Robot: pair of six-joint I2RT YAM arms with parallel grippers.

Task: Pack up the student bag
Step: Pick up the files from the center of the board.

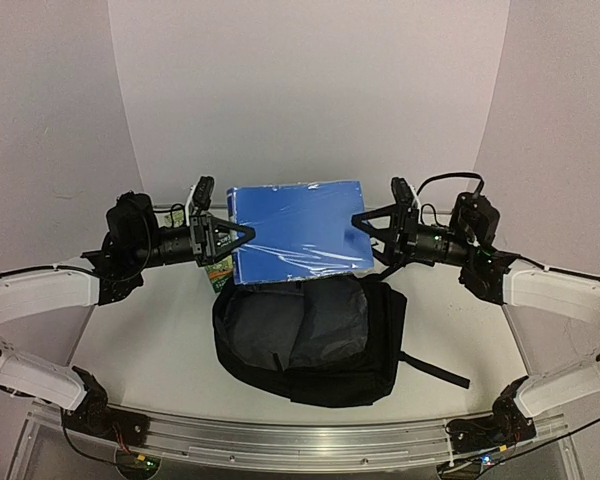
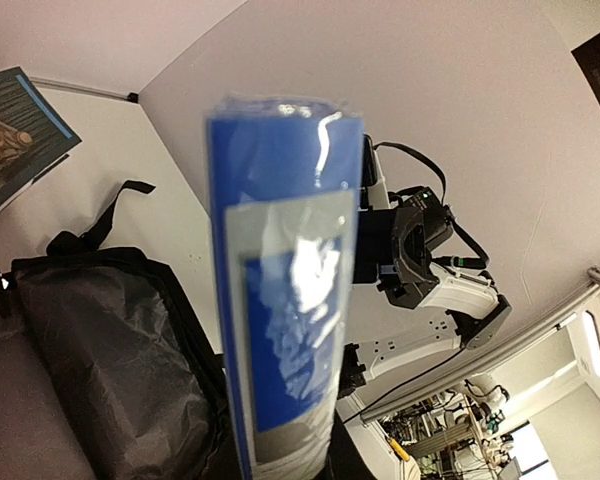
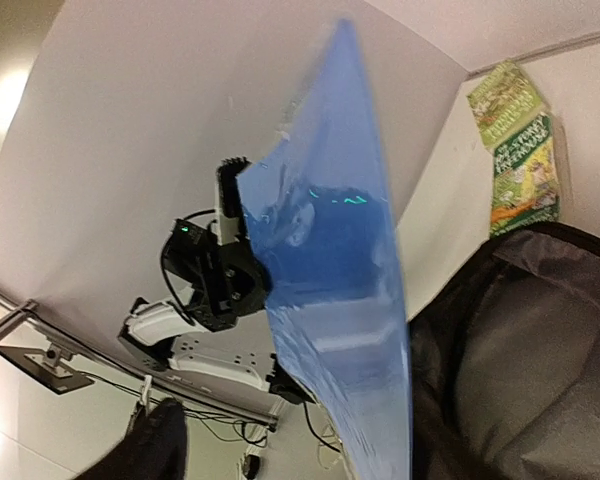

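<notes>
While both arms are reaching in from the sides, everything is sitting on a white desk (image 1: 160, 340), with a curved white backdrop (image 1: 310, 90) wrapping round behind and a ribbed aluminium rail (image 1: 300, 440) running along the near edge.

Left arm (image 1: 40, 295) is rising from its base and stretching roughly level toward centre. Right arm (image 1: 560, 295) is mirroring it.

Left claw (image 1: 230, 235) is meeting the left edge of a flat blue binder in shiny plastic wrap (image 1: 300, 230), and right claw (image 1: 365, 225) is meeting its right edge. Binder is hanging raised between them, broad face tilting up at the top camera. It's filling both wrist views, but both claws are clamping it.

Large black soft fabric backpack (image 1: 310, 345) is lying flat at desk centre, on the near side of the binder, between the two arm bases. Binder's lower edge is overlapping its far side in the top view. It's spreading wider left-to-right than near-to-far, with grey panels showing across its upper face. One black strap (image 1: 435, 368) is trailing off to the right. Which end is the top, can't resolve.

Green-covered book (image 1: 218, 272) is peeking out on the desk under the left claw, by the backpack's far-left corner.
</notes>
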